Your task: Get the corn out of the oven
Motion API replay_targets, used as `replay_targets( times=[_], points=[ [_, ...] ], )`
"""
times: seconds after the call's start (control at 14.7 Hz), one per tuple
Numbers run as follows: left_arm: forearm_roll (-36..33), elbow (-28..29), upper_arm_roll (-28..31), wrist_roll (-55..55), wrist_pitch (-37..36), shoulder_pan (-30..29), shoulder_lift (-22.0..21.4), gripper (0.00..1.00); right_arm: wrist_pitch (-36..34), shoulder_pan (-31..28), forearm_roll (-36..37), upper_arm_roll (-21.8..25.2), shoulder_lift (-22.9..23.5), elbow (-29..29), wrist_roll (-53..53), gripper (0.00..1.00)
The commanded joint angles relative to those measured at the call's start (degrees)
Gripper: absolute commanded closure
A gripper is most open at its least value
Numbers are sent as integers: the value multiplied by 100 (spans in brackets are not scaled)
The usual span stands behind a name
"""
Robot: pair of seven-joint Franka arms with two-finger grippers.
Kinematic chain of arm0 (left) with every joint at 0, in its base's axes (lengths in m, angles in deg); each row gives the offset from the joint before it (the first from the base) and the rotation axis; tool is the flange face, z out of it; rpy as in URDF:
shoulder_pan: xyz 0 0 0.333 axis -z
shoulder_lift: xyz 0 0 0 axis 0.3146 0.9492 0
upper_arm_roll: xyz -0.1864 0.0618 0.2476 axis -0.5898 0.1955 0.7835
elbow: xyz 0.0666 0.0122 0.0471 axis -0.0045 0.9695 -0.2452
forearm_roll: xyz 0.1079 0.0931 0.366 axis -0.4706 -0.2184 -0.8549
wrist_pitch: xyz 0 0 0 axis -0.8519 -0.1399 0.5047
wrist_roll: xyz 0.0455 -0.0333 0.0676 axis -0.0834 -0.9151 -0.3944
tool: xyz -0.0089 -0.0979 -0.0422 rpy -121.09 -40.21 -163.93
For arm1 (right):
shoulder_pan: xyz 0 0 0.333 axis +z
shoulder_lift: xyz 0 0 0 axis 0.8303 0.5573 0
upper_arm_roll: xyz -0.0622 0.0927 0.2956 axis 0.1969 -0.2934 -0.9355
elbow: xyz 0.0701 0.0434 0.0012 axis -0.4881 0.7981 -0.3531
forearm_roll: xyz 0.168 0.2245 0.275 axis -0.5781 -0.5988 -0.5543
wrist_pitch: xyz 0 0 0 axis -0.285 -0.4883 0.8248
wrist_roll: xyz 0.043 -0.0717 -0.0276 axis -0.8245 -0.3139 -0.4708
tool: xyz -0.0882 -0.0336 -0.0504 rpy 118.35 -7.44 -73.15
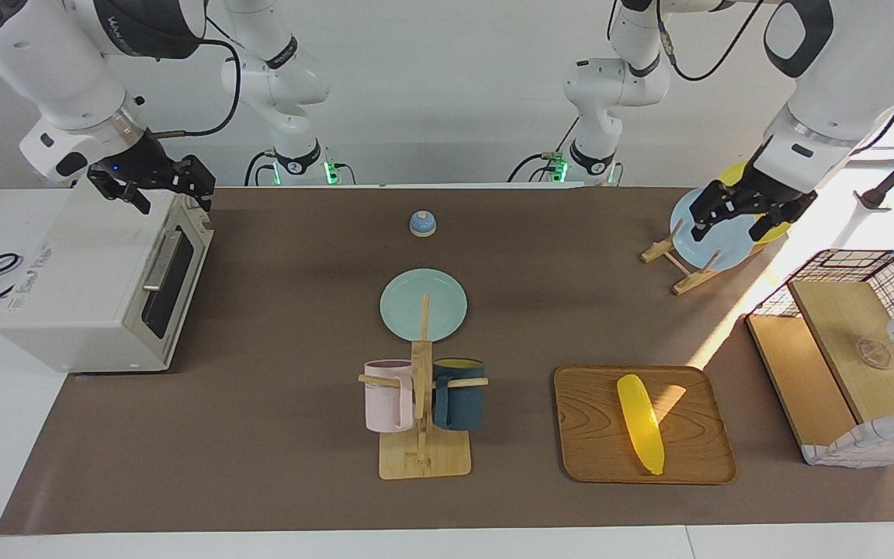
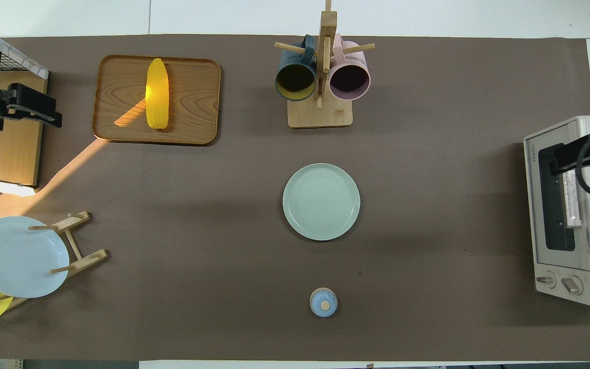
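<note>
1. Lying flat, the corn (image 1: 642,425) rests on the wooden tray (image 1: 594,458) (oven (image 1: 98,287) door closed).
2. Left end effector (image 1: 750,212): spread, empty, high up near the wooden tray.
3. Right end effector (image 1: 154,186): spread, over the oven's top.

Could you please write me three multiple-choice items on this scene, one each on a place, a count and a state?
1. Where does the corn lie?
A. in the oven
B. on the wooden tray
C. on the green plate

2. How many mugs hang on the mug rack?
A. one
B. two
C. three

3. How is the oven door?
A. shut
B. dropped open
C. taken off

Key:
1 B: the corn lies on the wooden tray, toward the left arm's end of the table.
2 B: a pink mug and a dark blue mug hang there.
3 A: the dark glass door stands upright against the oven's front.
</note>
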Motion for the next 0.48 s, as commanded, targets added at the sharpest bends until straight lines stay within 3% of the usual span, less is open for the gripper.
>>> replay_targets(
  times=[0.0,0.27,0.41],
  points=[
    [-130,1088,-10,-90,26,15,-769,0,-46,-10,95,-21,77,-136,70,0],
    [-130,1713,-10,-56,131,7,-1122,0,-46,-2,78,-12,77,-144,70,0],
    [-130,1654,-37,-11,167,15,-1044,0,-46,-10,78,-12,77,-136,70,0]
  ],
)
